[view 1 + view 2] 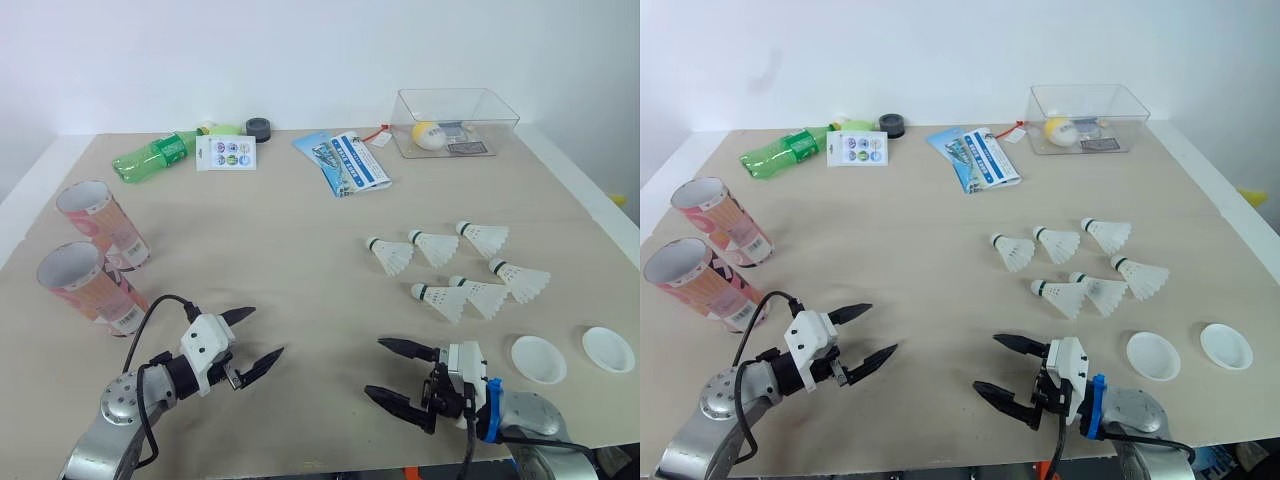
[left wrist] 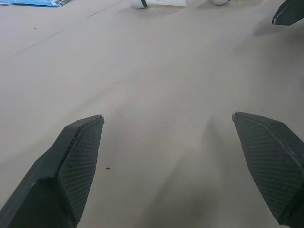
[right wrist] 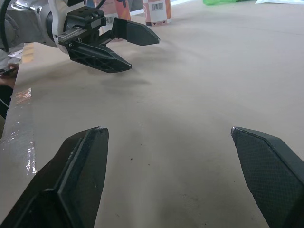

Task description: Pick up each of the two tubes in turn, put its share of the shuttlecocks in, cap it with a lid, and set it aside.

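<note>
Two pink tubes stand upright at the table's left, one (image 1: 104,226) farther back and one (image 1: 92,287) nearer. Several white shuttlecocks (image 1: 455,268) lie in a cluster right of centre. Two white lids (image 1: 538,358) (image 1: 608,349) rest near the front right edge. My left gripper (image 1: 255,336) hovers open over bare table at the front left, right of the nearer tube, holding nothing. My right gripper (image 1: 385,370) is open and empty at the front, left of the lids and facing the left gripper (image 3: 124,46).
At the back lie a green bottle (image 1: 155,156), a sticker card (image 1: 226,152), a black roll (image 1: 260,127), blue leaflets (image 1: 344,161) and a clear box (image 1: 455,122) holding a yellow ball. The beige table (image 1: 280,250) has a white rim.
</note>
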Robot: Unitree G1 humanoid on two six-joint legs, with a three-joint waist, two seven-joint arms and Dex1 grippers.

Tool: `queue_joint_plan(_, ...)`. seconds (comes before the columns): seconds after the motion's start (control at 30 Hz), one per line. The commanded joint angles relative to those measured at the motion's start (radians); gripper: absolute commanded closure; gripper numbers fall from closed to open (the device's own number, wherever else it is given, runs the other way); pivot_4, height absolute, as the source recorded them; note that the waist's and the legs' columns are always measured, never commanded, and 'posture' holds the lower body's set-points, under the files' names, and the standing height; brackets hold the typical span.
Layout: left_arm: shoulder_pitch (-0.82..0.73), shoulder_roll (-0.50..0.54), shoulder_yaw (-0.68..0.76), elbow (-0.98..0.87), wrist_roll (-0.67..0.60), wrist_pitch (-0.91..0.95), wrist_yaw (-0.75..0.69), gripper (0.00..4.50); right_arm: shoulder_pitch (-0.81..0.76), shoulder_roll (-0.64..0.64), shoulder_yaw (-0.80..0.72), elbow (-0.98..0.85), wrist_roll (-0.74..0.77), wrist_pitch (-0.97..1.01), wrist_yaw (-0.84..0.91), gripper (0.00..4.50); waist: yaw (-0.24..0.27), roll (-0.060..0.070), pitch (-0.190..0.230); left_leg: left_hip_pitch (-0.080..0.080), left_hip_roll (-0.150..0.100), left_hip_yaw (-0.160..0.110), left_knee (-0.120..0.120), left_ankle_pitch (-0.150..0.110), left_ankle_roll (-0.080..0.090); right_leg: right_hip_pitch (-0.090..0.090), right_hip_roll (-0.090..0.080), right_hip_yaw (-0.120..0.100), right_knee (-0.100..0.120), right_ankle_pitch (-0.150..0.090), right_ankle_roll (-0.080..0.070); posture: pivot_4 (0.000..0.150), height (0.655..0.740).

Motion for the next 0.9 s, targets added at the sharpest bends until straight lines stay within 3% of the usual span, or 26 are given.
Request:
queue_joint_plan(0.03,-0.013,0.012,0.005,0.0,-0.015,-0.02,-0.022,0.0,-0.011,-0.003,-0.016,-0.025,0.016,-0.013,0.002,0.07,0.0,0.0,0.0,0.0,0.0,0.0,0.0,0.0,0.0,0.0,0.0,0.0,0.0,0.0,0.0,0.15,0.74)
queue_joint_plan(0.63,-0.036,0.004,-0.002,0.043,-0.006,-0.071,-0.068,0.0,-0.073,-0.028,-0.048,0.006,0.043,-0.005,0.02,0.07,0.0,0.0,0.0,0.0,0.0,0.0,0.0,0.0,0.0,0.0,0.0,0.0,0.0,0.0,0.0,0.15,0.74)
queue_joint_plan(0.8,-0.021,-0.02,-0.003,0.044,0.006,-0.082,-0.038,0.0,-0.185,-0.104,-0.052,-0.023,0.095,0.068,0.084,0.07,-0.001,0.0,0.0,0.0,0.0,0.001,0.0,0.0,0.0,0.0,0.0,0.001,0.0,0.001,-0.001,0.15,0.74)
queue_joint_plan(0.9,0.004,-0.055,0.011,0.03,0.012,-0.073,0.019,0.0,-0.375,-0.162,-0.042,-0.025,0.167,0.233,0.081,0.07,-0.01,0.0,0.0,0.001,0.0,0.003,0.0,0.0,0.0,-0.001,0.0,0.002,0.0,0.002,-0.001,0.15,0.74)
